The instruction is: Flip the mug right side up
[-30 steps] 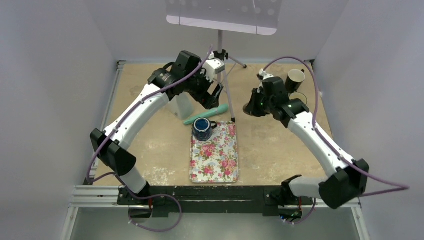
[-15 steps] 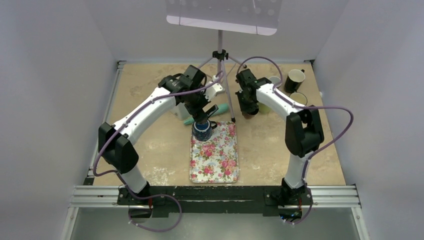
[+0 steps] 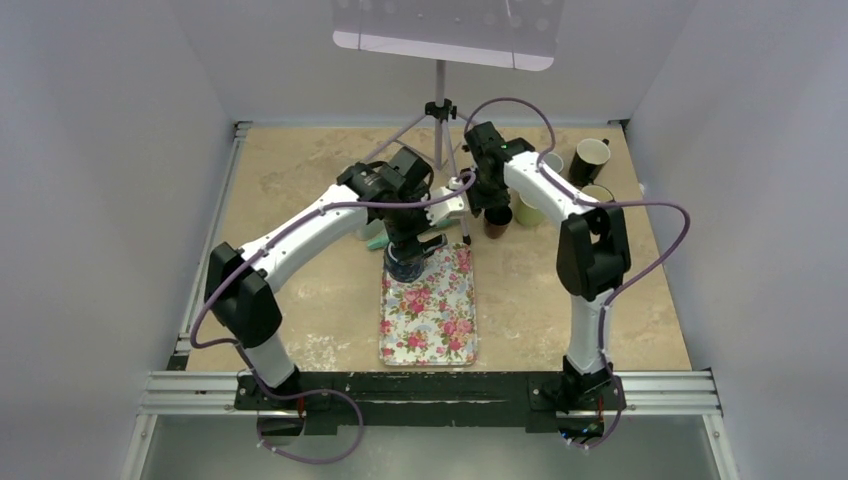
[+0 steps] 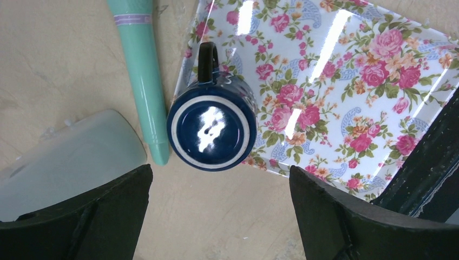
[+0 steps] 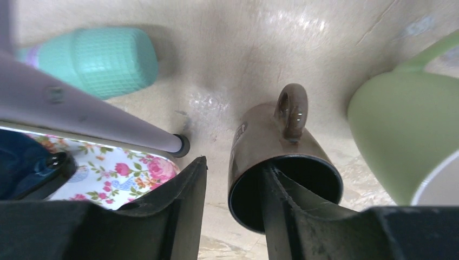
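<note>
A dark blue mug [image 4: 211, 124] stands upside down, base up, on the far corner of a floral tray [image 4: 352, 81], handle pointing right along the tray's far edge. My left gripper [image 4: 219, 173] is open and empty, hovering above the mug with its fingers wide to either side. In the top view the mug [image 3: 405, 264] lies under the left gripper [image 3: 408, 240]. My right gripper [image 5: 234, 165] is open, straddling the wall of an upright brown mug [image 5: 265, 135], one finger inside and one outside with a gap. It stands right of the tray [image 3: 430, 320].
A teal tube [image 4: 143, 70] lies on the table just behind the blue mug, with a translucent white container [image 4: 65, 151] beside it. A tripod leg [image 5: 81, 116] ends next to the brown mug. A green mug [image 5: 400, 124] stands right of it; a black mug [image 3: 590, 158] stands at the far right.
My left gripper moved down and toward the tray, over the blue mug. My right arm swung left and came down over the brown mug, one finger inside it.
</note>
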Action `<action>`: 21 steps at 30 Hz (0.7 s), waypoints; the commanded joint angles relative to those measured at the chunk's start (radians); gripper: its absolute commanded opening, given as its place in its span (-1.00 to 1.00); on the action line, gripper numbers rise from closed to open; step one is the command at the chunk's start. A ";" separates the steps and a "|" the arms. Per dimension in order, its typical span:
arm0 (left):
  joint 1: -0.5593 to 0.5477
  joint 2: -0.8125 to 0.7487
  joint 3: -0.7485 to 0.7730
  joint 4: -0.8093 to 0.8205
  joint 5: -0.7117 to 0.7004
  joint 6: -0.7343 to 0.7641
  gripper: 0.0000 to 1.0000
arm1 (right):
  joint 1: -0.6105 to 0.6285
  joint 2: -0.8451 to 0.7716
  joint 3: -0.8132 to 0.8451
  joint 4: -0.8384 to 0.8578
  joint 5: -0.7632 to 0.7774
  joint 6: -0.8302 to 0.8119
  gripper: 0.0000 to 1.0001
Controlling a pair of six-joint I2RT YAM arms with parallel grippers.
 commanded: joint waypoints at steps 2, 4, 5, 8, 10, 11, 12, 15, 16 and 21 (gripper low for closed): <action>-0.051 0.096 0.093 0.029 0.016 0.057 0.90 | 0.003 -0.174 0.055 -0.028 0.000 0.010 -0.01; -0.051 0.160 0.155 0.007 0.005 0.048 0.76 | 0.002 -0.238 0.022 -0.026 0.020 0.027 0.04; -0.052 0.190 0.174 -0.008 -0.003 0.044 0.70 | 0.003 -0.268 -0.003 -0.027 0.035 0.035 0.05; -0.053 0.266 0.230 -0.030 -0.016 0.036 0.56 | -0.001 -0.357 -0.086 -0.026 0.083 0.061 0.09; -0.059 0.296 0.236 -0.015 -0.033 0.048 0.48 | -0.006 -0.406 -0.148 -0.022 0.106 0.075 0.09; -0.063 0.313 0.238 -0.011 -0.046 0.056 0.45 | -0.009 -0.429 -0.175 -0.020 0.114 0.080 0.10; -0.066 0.330 0.244 -0.009 -0.061 0.060 0.40 | -0.013 -0.444 -0.200 -0.020 0.122 0.085 0.09; -0.068 0.383 0.268 -0.030 -0.105 0.064 0.26 | -0.025 -0.483 -0.265 -0.018 0.145 0.095 0.09; -0.068 0.397 0.271 -0.033 -0.124 0.063 0.24 | -0.028 -0.493 -0.280 -0.017 0.148 0.099 0.10; -0.067 0.442 0.263 -0.023 -0.174 0.071 0.22 | -0.033 -0.516 -0.328 -0.011 0.161 0.111 0.09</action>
